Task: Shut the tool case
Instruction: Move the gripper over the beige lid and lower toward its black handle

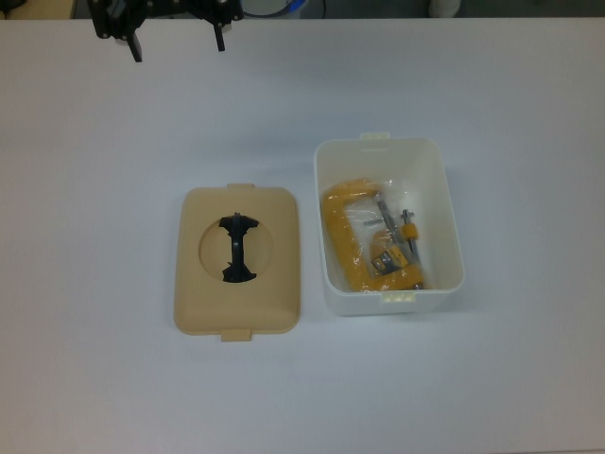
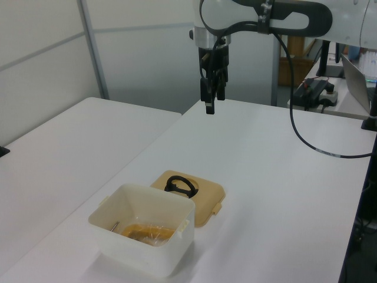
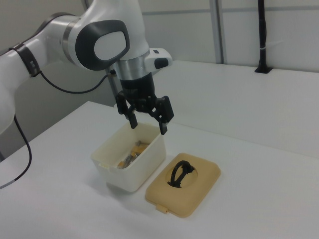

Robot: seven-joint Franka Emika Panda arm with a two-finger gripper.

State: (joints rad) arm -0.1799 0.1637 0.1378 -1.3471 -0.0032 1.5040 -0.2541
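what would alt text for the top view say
An open white tub holding a yellow clamp sits on a white table, its beige lid with a black handle lying flat to the top view's left. The robot gripper hangs open at the upper edge.

top view overhead; side views face oppositely.

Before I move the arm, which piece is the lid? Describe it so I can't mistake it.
On the white table two things lie side by side. The lid is the flat beige slab at the top view's left of the open white tub. Only it has a round recess with a black handle.
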